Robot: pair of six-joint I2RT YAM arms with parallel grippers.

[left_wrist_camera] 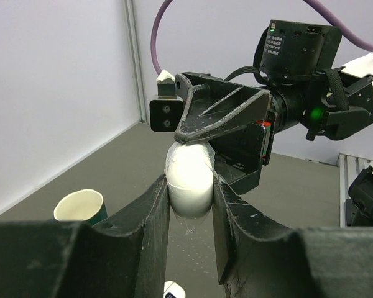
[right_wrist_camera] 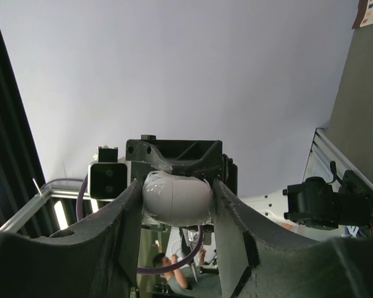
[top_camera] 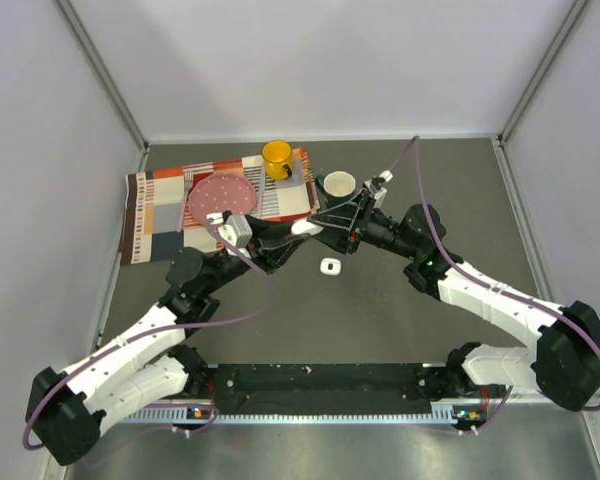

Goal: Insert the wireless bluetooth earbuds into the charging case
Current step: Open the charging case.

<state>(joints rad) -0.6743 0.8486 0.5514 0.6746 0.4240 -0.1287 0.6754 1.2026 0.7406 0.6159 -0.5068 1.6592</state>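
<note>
From overhead, hardly possible to see the charging case point(top_camera: 302, 228): buried between the two meeting arms, only a white sliver showing. Equally hard to resolve the small white box with a black spot, down on the counter point(top_camera: 380, 330) just beside the tools, toward the arm bases; cut off at the bottom edge in the left wrist view. Can tell in both wrist views that the case lid is shut. Easier from the wrists. Along the left tool point(left_wrist_camera: 190, 189): closed almost fully on the case's lower half, held clear of the counter. Along the right tool point(right_wrist_camera: 177, 195): about half open, yet pressed against both sides of the same case from the opposite end. Only overhead: a yellow mug point(top_camera: 277, 158) and pink plate point(top_camera: 220, 198) beyond the left tool.
</note>
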